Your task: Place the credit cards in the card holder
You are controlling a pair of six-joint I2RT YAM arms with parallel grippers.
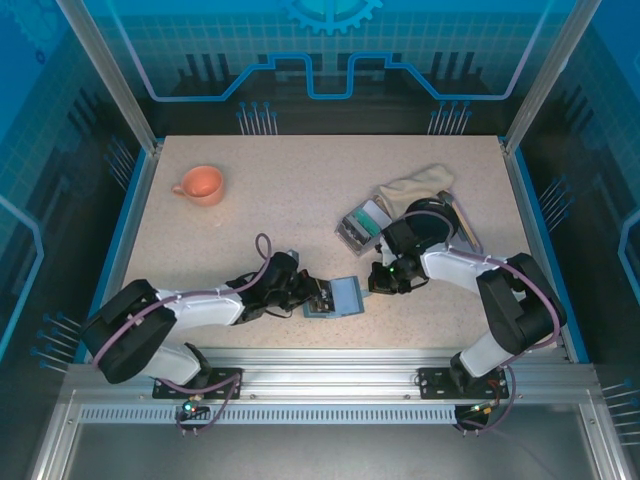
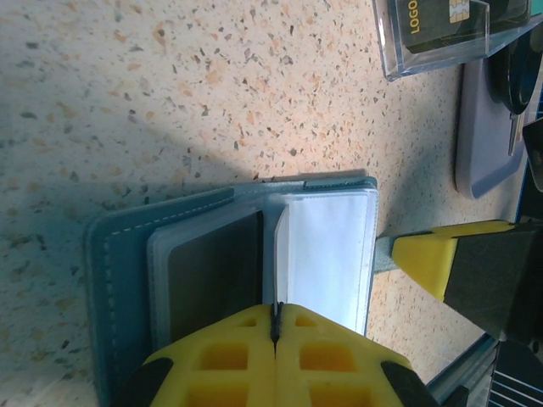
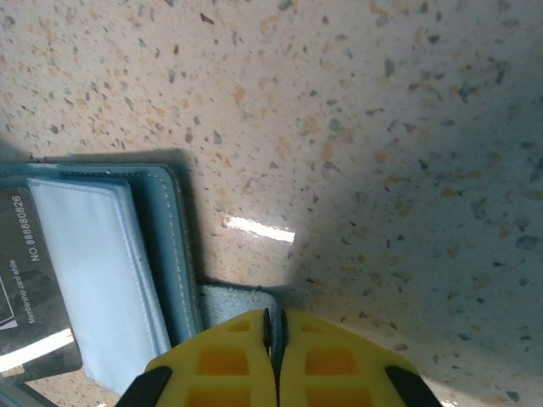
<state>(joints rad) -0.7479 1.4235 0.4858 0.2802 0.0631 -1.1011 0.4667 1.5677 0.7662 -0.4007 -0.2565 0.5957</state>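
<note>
The speckled table (image 1: 300,200) carries the work near its front edge, between the two arms. Behind the right arm sits a clear box (image 1: 362,226) with the waiting credit cards (image 2: 441,21) inside it, well apart from the card holder (image 1: 340,297). The card holder lies open and flat on the table, its clear sleeves showing. One dark card (image 2: 212,271) already sits in a sleeve; the sleeve beside it looks empty.

The left gripper (image 2: 276,335) has its fingers pressed together at the near edge of the card holder, and a card, seen edge-on, runs straight into the seam between them – it appears to be pinched there. The right gripper (image 3: 273,339) is likewise closed, nipping the small teal tab (image 3: 242,298) at the card holder's opposite side.

The step in hand looks like loading the card holder while steadying it. The next move probably calls for the left gripper to slide its card edge-first into the empty sleeve while the other keeps the card holder from shifting.
</note>
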